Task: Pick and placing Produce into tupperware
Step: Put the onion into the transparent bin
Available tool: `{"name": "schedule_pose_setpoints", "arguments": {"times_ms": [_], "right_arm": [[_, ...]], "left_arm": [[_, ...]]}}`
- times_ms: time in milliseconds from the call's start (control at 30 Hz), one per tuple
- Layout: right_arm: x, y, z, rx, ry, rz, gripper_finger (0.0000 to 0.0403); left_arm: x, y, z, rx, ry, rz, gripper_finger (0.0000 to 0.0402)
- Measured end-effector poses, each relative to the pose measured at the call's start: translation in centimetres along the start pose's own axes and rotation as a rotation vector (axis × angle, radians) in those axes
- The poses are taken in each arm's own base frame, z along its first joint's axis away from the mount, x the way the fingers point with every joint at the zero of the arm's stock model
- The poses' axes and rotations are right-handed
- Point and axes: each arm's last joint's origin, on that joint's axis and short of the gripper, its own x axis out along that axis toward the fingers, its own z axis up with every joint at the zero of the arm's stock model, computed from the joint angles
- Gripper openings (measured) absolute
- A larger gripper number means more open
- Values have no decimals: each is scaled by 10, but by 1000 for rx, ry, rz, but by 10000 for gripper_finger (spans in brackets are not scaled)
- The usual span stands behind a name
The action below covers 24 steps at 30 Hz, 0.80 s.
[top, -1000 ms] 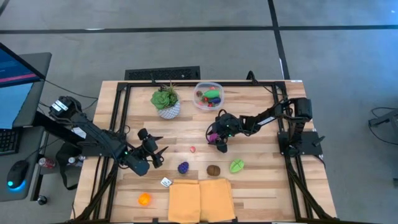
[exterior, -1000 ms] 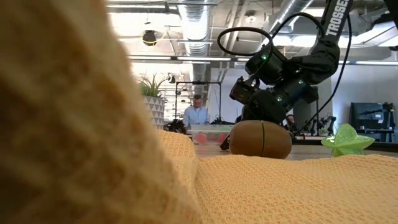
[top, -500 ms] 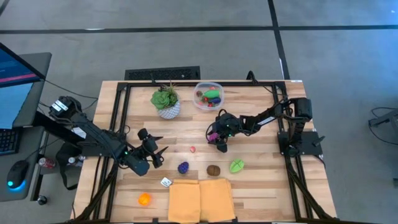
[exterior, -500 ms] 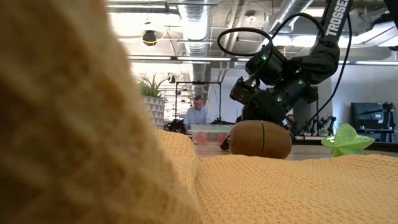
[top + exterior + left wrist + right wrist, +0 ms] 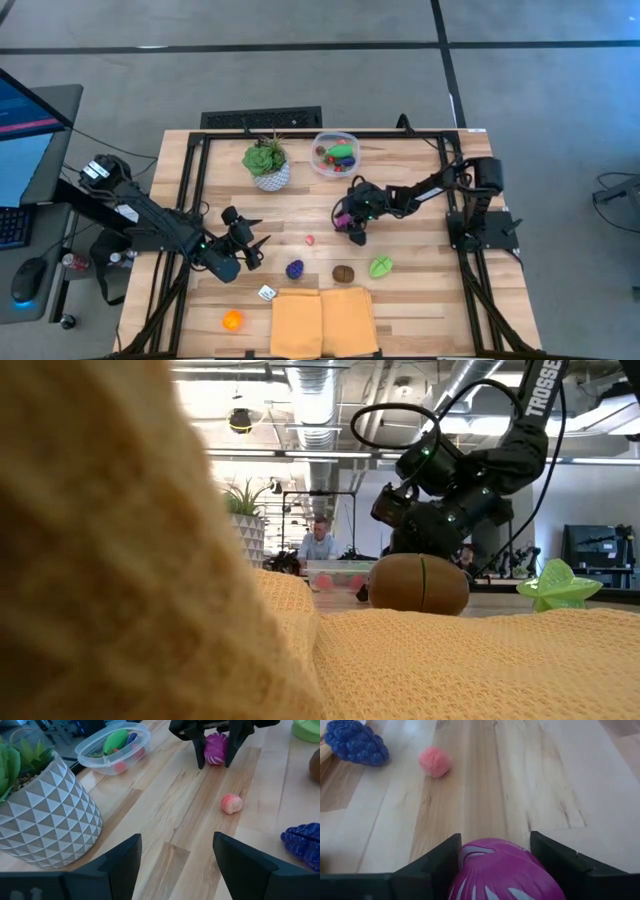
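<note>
My right gripper is at the table's middle, shut on a magenta striped piece of produce. Loose on the wood lie a pink piece, a purple grape bunch, a brown piece, a green piece and an orange piece. The clear tupperware stands at the far middle with green and red pieces inside. My left gripper hovers open at the near left, holding nothing. My right gripper pinches the magenta piece between its two fingers, one on each of its rounded sides. The fingers slant down at it from the table's right side. The piece sits on the wooden top between the fingertips.
A leafy plant in a white patterned pot stands left of the tupperware. A yellow cloth lies at the near edge, with a small white object beside it. Black frame rails run along the table's sides.
</note>
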Motion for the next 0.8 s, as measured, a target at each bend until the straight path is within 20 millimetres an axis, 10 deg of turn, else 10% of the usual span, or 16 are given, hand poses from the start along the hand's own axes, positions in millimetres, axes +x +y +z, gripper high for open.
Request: {"name": "schedule_pose_setpoints", "arguments": {"times_ms": [800], "right_arm": [[-69,14,53,-230,-198,-75,251]], "left_arm": [[0,-1,1,-12,-7,-4,238]]}}
